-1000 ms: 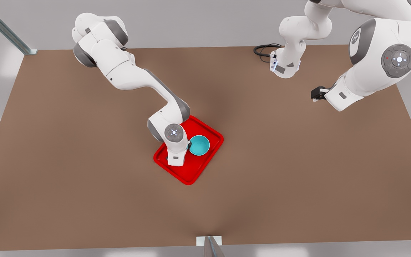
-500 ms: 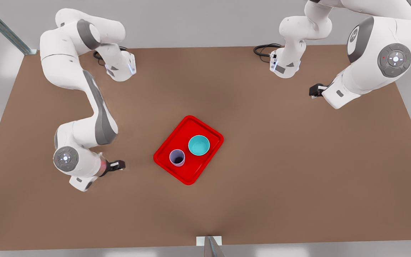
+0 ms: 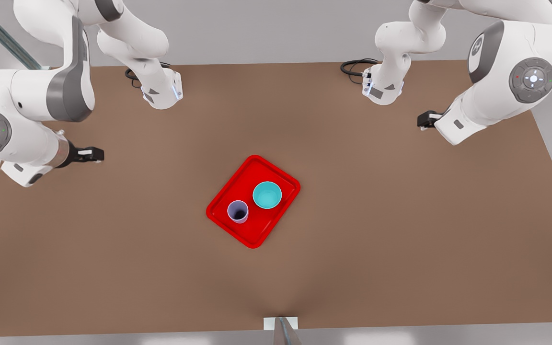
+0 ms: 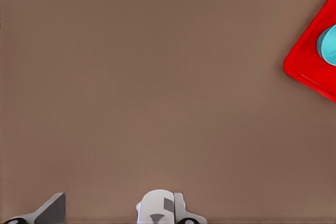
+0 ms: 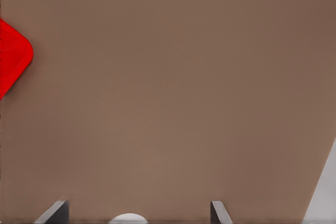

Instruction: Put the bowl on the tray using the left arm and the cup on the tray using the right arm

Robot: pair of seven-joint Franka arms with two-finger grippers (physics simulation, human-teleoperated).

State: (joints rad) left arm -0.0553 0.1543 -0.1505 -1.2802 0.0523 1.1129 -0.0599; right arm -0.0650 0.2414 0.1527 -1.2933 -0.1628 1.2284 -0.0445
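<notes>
1. Swinging away from the middle of the table (image 3: 376, 249), the arm on the front view's left, a moment earlier low beside the tray (image 3: 253, 232), is now lifted toward the table's edge. Its right gripper (image 3: 96, 154) is hanging well apart from the tray, and in the right wrist view we are seeing its fingers spread wide and holding nothing.

2. We are finding the left gripper (image 3: 422, 122) waiting on the front view's right, far from the tray. We cannot tell whether it is spread or closed, and we are seeing nothing in it.

3. We are seeing the cup (image 3: 238, 211) standing upright on the tray, with the bowl (image 3: 267, 195) sitting just beside it on the same red surface. We cannot tell whether the two are touching. We are judging both placements done.

4. We are judging the remaining risk as small. The cup, narrow and tall, is looking like the easier piece to topple, and it is standing close to the bowl, so any nudge to one may be shifting the other.

5. We are expecting trouble only if an arm sweeps low across the tray on a later move and clips the cup's rim or pushes the tray itself.
</notes>
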